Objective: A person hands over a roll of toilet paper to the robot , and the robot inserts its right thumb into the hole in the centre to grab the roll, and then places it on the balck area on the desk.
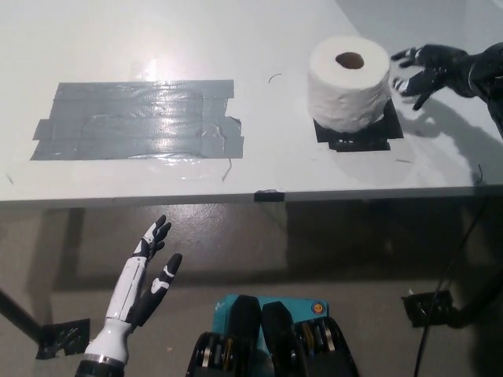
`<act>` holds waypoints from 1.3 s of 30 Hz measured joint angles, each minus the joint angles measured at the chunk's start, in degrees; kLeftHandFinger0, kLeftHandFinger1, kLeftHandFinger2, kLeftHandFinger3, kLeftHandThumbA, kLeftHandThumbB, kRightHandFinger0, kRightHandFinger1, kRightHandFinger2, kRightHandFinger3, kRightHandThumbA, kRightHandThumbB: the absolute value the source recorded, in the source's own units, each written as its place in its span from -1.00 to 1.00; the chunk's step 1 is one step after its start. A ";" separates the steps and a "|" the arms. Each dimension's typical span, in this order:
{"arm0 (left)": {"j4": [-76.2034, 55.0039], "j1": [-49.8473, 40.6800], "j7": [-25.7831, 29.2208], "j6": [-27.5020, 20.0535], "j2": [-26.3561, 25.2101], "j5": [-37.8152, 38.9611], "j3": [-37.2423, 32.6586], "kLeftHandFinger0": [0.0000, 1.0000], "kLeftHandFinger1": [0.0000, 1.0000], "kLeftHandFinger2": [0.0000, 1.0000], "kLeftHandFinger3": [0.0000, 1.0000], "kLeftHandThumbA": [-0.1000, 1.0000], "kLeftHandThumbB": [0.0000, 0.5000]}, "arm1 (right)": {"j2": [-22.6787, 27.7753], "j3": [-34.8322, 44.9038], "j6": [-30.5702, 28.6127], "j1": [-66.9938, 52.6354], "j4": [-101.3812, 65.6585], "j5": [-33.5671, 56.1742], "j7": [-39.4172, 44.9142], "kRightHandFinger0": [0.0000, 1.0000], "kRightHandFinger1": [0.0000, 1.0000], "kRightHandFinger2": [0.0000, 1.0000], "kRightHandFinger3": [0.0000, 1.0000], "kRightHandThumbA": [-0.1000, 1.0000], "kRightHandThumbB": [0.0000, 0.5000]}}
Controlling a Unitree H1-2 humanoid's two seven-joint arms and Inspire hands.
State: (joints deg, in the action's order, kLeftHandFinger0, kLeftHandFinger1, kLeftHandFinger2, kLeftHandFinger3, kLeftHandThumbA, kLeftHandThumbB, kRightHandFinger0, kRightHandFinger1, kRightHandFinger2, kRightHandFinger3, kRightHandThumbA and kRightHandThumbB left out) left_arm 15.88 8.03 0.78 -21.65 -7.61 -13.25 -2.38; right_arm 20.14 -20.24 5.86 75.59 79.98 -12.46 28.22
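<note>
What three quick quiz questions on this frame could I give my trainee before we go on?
1. True or false: the toilet paper roll stands upright on the black patch.
2. The right hand is: A) holding the roll, B) open beside the roll, C) out of view.
3. Where is the left hand?

Key
1. True; its hole faces up.
2. B; the fingers are spread, clear of the roll.
3. Below the desk edge at lower left, open and idle.
</note>
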 measured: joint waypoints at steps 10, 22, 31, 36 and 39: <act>0.21 0.01 0.01 -0.08 0.00 0.00 0.00 1.00 1.00 1.00 1.00 0.75 -0.44 | 0.72 0.52 1.55 1.97 0.45 0.10 9.78 1.00 1.00 1.00 1.00 0.30 0.82; 0.22 1.43 0.02 -0.06 0.00 -0.06 0.07 1.00 1.00 1.00 1.00 0.78 -0.48 | 2.90 13.04 -0.37 4.81 -10.92 2.78 1.85 1.00 1.00 1.00 1.00 0.82 0.67; 0.40 4.01 -0.01 0.17 0.02 0.02 0.16 1.00 1.00 1.00 1.00 0.91 -0.38 | 4.94 18.74 -0.32 1.26 -31.80 3.00 -1.75 1.00 1.00 1.00 1.00 0.93 0.66; 0.58 4.88 -0.01 0.31 0.02 0.02 0.15 1.00 1.00 1.00 1.00 1.00 -0.42 | 4.64 20.37 0.69 -4.50 -40.72 3.25 -1.79 1.00 1.00 1.00 1.00 0.87 0.68; 0.65 5.38 -0.01 0.35 0.01 0.02 0.14 1.00 1.00 1.00 1.00 1.00 -0.37 | 3.93 21.25 1.61 -9.47 -46.76 3.84 -1.80 1.00 1.00 1.00 1.00 0.78 0.53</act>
State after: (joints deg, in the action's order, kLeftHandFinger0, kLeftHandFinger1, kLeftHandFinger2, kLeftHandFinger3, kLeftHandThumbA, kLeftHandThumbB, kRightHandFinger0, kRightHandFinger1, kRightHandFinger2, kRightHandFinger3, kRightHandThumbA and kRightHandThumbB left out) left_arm 16.53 13.41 0.77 -21.30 -7.59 -13.23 -2.24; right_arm 24.07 1.01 7.47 66.12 33.22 -8.62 26.42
